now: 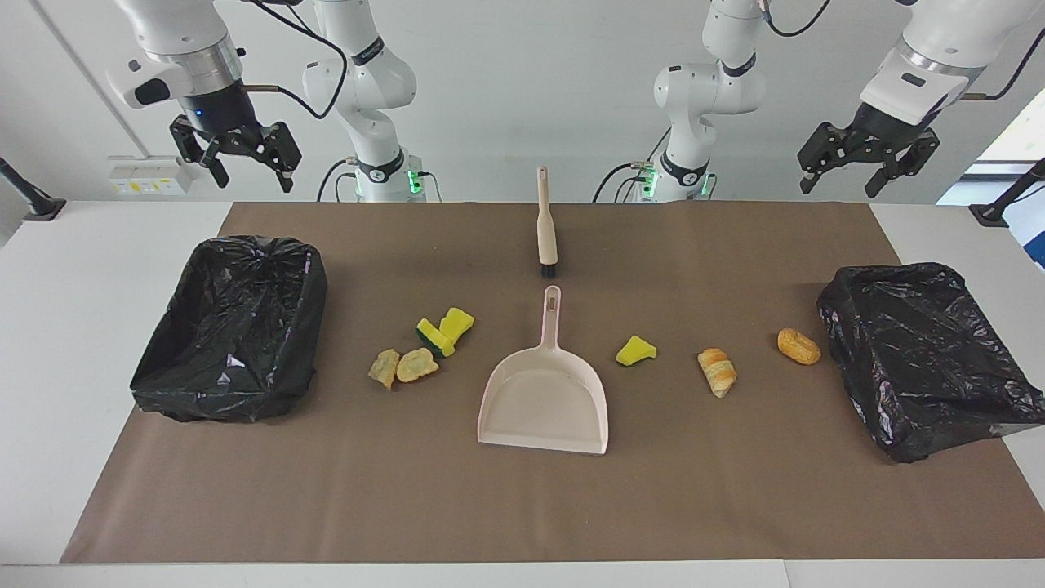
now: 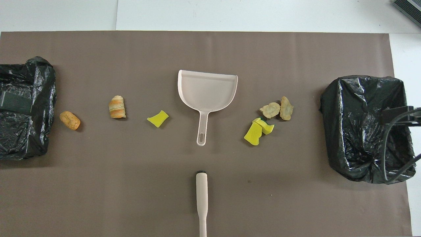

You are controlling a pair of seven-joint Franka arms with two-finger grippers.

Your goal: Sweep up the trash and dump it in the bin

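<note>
A: Gripper state?
B: Right gripper (image 1: 237,159) hangs in the air, fingers spread apart, holding nothing, over the table's edge by the lined bin (image 1: 233,327) at its own end. Left gripper (image 1: 865,159) likewise aloft, fingers parted, empty, over the edge near the second bin (image 1: 927,355).

A: Trash, working outward from the right gripper?
B: Past its bin toward mid-table: two browned pastry bits (image 1: 406,366) side by side, touching two yellow sponge chunks (image 1: 446,328), one green-backed.

A: And from the left gripper?
B: Just beside its bin, a golden bread roll (image 1: 798,345); then a croissant piece (image 1: 717,371); then a lone yellow sponge chunk (image 1: 635,350).

A: Centre?
B: Beige dustpan (image 1: 545,396) lies flat, handle toward the robots. Brush (image 1: 546,229) lies nearer the robots, bristles facing the dustpan handle, apart from it. All rest on the brown mat (image 1: 522,506).
</note>
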